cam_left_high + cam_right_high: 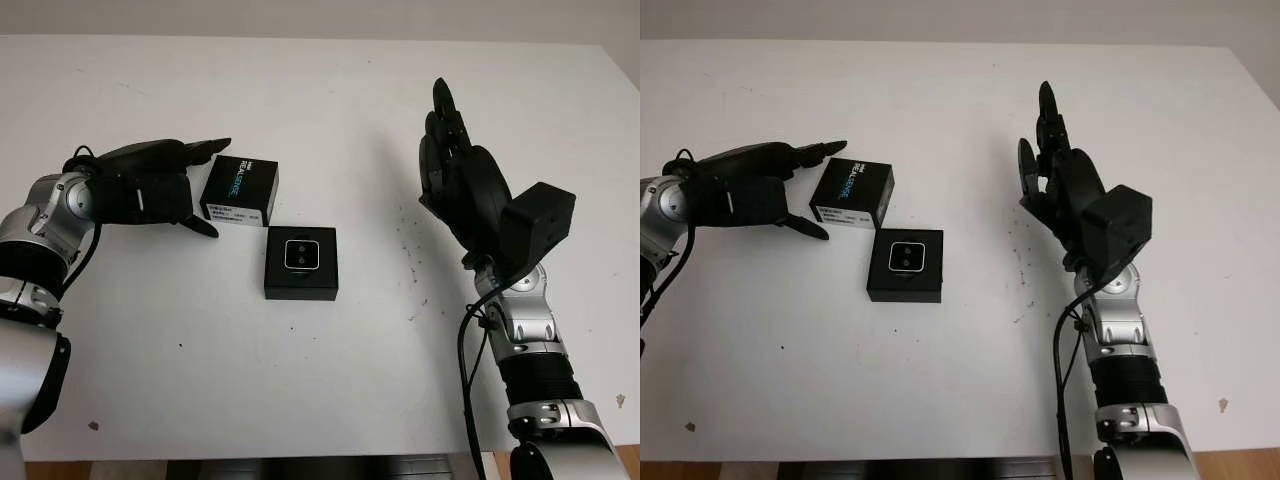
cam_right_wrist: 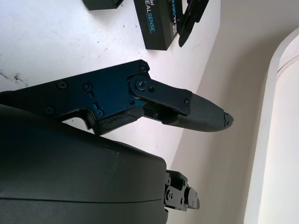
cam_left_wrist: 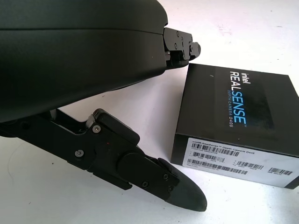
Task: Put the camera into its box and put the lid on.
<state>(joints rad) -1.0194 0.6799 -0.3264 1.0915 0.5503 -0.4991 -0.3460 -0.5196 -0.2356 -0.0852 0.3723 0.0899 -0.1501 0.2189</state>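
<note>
Camera, small silver-rimmed black unit w/ two lenses (image 1: 302, 253), sits inside shallow black square box base (image 1: 301, 286), centre of white surface (image 1: 330, 370). Black rectangular cardboard lid w/ "RealSense" print and white barcode label (image 1: 240, 190) lies on surface just beyond-left of box base, corners near each other, not on it. Left hand (image 1: 165, 183) is beside lid's left edge, released, holding nothing; upper fingers (image 3: 180, 44) reach over lid's far corner, lower finger near its front; contact can't be confirmed. Right hand (image 1: 458, 170) is raised above surface well to the right of box, released, holding nothing.
</note>
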